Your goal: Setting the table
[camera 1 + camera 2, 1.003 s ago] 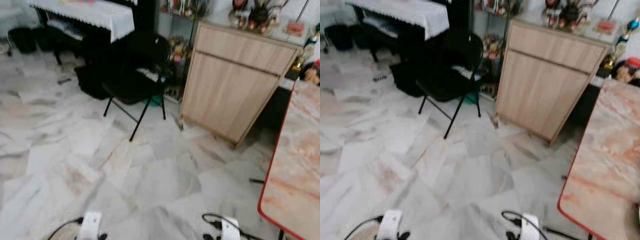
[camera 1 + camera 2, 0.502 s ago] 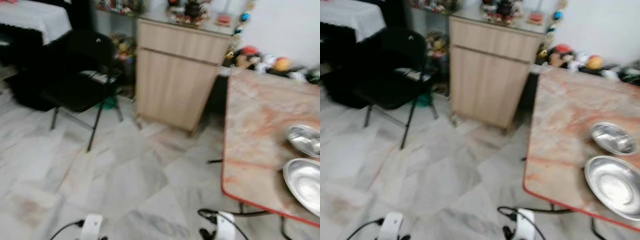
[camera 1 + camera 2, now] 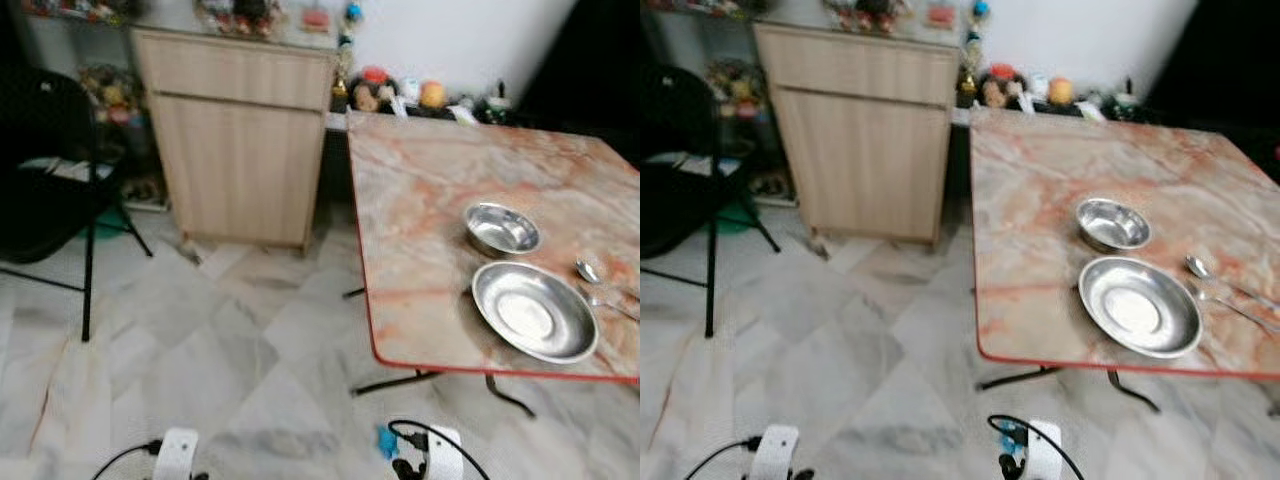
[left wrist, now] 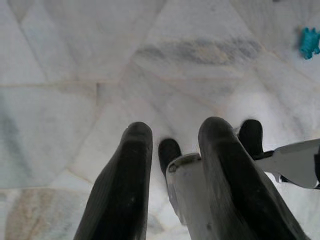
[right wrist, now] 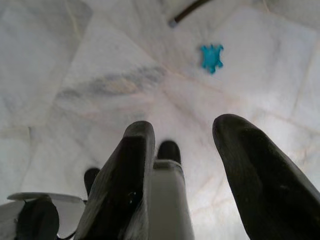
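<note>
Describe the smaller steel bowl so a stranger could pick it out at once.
Start at the marble-patterned table with the red edge, standing right of the wooden cabinet. Two steel dishes sit toward its near right side. The small bowl is the farther one, deeper and narrower than the wide shallow plate just in front of it.

Table (image 3: 440, 210) — pinkish marbled top, red edging, on dark metal legs. Resting on it toward the right side: a small steel bowl (image 3: 501, 228), and just nearer the front edge a wider, shallow steel plate (image 3: 534, 311). Right of the plate, a spoon and a fork lying close together. Floor (image 3: 260, 370) — pale grey-veined marble tiles; a small turquoise toy (image 5: 211, 57) lies on it near the table's front leg.
</note>
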Controlling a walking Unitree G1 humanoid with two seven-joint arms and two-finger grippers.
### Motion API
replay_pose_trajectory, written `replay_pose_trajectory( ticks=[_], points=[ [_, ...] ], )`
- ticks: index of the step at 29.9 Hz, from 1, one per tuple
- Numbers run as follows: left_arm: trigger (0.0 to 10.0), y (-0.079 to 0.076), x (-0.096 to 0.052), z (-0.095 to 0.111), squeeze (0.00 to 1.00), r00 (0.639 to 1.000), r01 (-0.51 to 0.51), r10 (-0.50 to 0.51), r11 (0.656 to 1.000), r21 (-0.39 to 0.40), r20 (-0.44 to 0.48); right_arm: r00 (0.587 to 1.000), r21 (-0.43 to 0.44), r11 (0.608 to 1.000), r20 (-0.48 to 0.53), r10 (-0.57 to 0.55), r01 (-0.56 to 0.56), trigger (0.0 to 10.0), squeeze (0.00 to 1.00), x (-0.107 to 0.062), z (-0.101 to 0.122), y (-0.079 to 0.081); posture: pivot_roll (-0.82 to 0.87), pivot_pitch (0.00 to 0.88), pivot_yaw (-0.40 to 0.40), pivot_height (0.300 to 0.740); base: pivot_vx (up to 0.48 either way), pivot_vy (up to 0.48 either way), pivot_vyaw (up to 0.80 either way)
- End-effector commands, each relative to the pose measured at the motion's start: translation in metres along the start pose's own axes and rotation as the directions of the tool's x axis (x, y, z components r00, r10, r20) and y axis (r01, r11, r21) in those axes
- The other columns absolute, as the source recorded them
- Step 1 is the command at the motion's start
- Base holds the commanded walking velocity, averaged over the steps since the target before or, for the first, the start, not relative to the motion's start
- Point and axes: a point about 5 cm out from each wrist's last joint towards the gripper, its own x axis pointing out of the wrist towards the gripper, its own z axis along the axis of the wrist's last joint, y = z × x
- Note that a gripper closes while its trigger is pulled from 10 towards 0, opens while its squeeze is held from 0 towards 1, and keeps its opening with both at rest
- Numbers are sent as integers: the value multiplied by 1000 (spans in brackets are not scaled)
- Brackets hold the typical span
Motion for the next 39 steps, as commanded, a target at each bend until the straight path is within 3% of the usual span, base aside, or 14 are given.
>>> replay_pose_trajectory(
  ticks=[1, 9, 23, 33, 39],
  points=[
    [10000, -3, 0, -6, 0, 1000, 8, -8, 1000, -4, -23, 1000, 6, 1000, 13, -19, 19, 10000, 0, -1, 4, -7, 150, 0, -84, 736, 0, 0, 0],
    [10000, -2, 0, -2, 0, 1000, 2, -2, 1000, 8, -11, 999, 11, 1000, 31, -23, 23, 10000, 0, 0, 9, -10, 150, 0, -83, 736, 0, -68, 0],
    [10000, 0, 0, 1, 0, 1000, -2, 2, 1000, 8, 1, 999, 7, 1000, 31, -22, 21, 10000, 0, 5, 13, 21, 153, 0, -85, 736, 0, 0, 0],
    [10000, -2, 0, -1, 0, 1000, 15, -15, 999, 34, 0, 999, 0, 1000, 39, -12, 12, 10000, 0, 8, 22, 37, 151, 0, -85, 736, 0, -273, 0],
    [10000, -2, 0, -2, 0, 1000, 9, -9, 1000, 19, -2, 999, -1, 1000, 38, -20, 21, 10000, 0, 7, 21, 34, 150, 7, -85, 736, 0, -480, 0]
  ],
)
